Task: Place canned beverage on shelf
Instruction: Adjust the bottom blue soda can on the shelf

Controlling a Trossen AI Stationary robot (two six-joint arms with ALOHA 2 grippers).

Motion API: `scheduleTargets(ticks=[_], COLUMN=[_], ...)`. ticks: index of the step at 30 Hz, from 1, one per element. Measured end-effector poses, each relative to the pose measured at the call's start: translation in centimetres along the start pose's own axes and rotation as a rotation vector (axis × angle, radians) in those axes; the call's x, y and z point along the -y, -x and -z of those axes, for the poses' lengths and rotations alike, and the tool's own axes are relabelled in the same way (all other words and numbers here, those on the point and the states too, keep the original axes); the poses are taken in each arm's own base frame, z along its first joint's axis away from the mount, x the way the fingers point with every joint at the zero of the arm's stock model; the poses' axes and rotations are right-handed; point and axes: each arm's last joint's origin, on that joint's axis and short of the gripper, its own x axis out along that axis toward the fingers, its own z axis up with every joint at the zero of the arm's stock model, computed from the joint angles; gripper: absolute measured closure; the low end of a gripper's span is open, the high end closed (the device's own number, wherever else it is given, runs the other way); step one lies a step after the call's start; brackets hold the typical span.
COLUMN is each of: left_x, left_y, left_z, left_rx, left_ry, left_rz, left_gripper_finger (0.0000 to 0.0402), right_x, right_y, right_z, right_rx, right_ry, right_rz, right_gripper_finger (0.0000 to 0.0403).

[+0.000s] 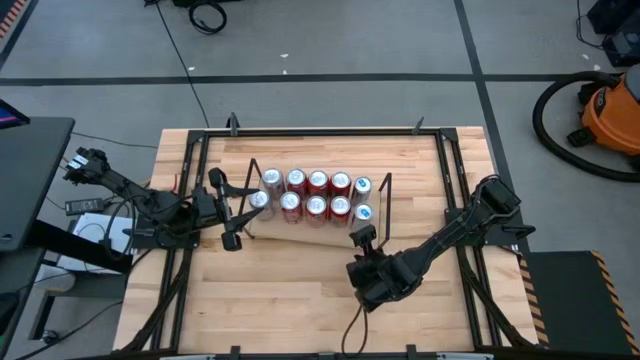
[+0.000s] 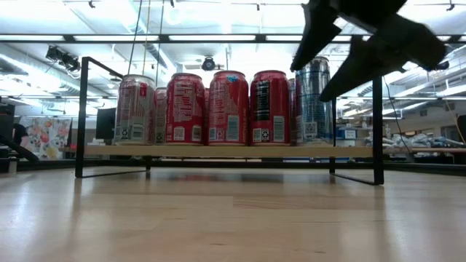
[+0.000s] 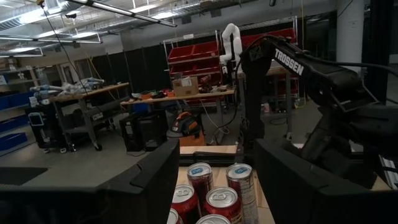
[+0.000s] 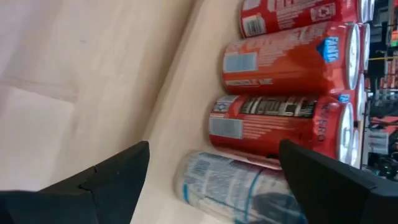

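High view: we see ten cans (image 1: 318,181) in two rows on the shelf (image 1: 300,226); the left gripper (image 1: 243,208) spreads beside its left end, possibly touching a can. Right wrist view: the right gripper (image 4: 211,174) is parted before a pale blue can (image 4: 230,183).

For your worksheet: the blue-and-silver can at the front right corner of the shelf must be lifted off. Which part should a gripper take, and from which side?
Grip the blue can round its upright wall, coming from the open front, where the right gripper waits open. A red can crowds its left and another red can stands behind.
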Motion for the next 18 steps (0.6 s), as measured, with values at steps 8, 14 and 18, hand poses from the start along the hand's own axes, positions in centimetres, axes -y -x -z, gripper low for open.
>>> scheduleTargets(ticks=[8, 14, 18], left_x=[0.0, 0.0, 0.0], left_y=[0.0, 0.0, 0.0], left_z=[0.0, 0.0, 0.0], left_rx=[0.0, 0.0, 0.0], left_ry=[0.0, 0.0, 0.0], left_rz=[0.0, 0.0, 0.0], left_gripper_finger=[0.0186, 0.0186, 0.0186], right_x=[-0.5, -0.1, 0.3], right_y=[-0.1, -0.8, -1.3], right_z=[0.3, 0.5, 0.9], right_rx=[-0.006, -0.047, -0.103], right_ry=[-0.116, -0.203, -0.271], right_rz=[-0.003, -0.057, -0.099], right_gripper_finger=[0.0071, 0.0096, 0.0101])
